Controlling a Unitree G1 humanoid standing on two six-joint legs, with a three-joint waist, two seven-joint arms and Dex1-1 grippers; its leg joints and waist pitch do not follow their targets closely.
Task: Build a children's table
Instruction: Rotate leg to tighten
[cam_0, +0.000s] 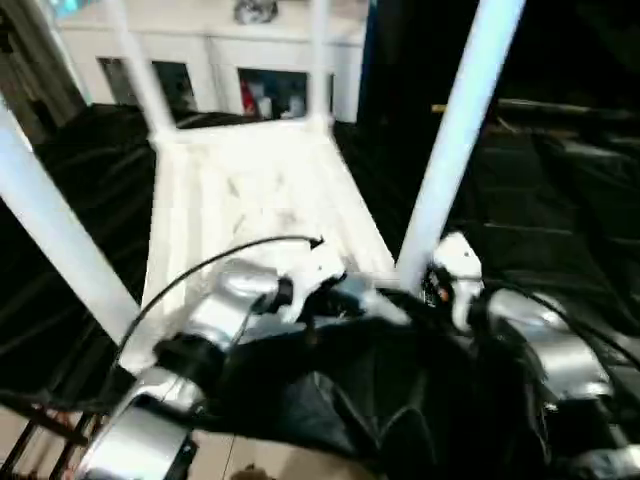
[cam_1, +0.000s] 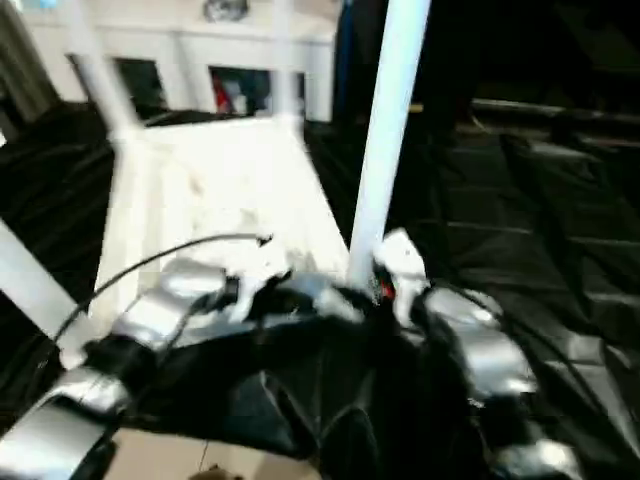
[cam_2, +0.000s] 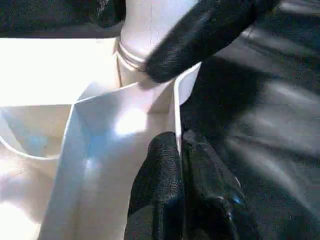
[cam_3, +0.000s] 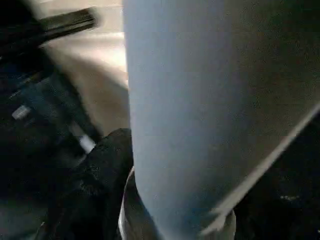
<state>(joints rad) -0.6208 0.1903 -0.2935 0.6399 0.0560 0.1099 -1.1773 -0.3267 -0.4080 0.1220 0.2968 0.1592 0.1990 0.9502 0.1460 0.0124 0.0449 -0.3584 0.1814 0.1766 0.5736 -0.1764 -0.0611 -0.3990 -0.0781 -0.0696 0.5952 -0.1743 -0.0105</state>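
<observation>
- Nearest the head camera, at six o'clock, are the two silver forearms, reaching over the near edge of the black-draped work table.
- The tabletop lies upside down on that table, ribbed underside up, running from the middle of the view toward twelve o'clock.
- Four legs stand in its corner sockets: two far ones near eleven and twelve o'clock, one near-left leg at nine o'clock, and the near-right leg rising toward one o'clock.
- The left gripper has its two fingers pressed together on the thin side wall of the tabletop, just beside the near-right socket, pinning it down.
- The right gripper sits at the foot of the near-right leg; one black finger lies against the tube, which stands between the fingers. Whether they actually squeeze it I cannot tell.
- Judged from this, the step in hand is seating the last leg, the near-right one, in its socket.
- The next move likely calls for a straight push or twist down along the leg's axis while the left gripper steadies the tabletop, and then letting go.
- A tilted push could jam the leg or slide the tabletop on the cloth.
</observation>
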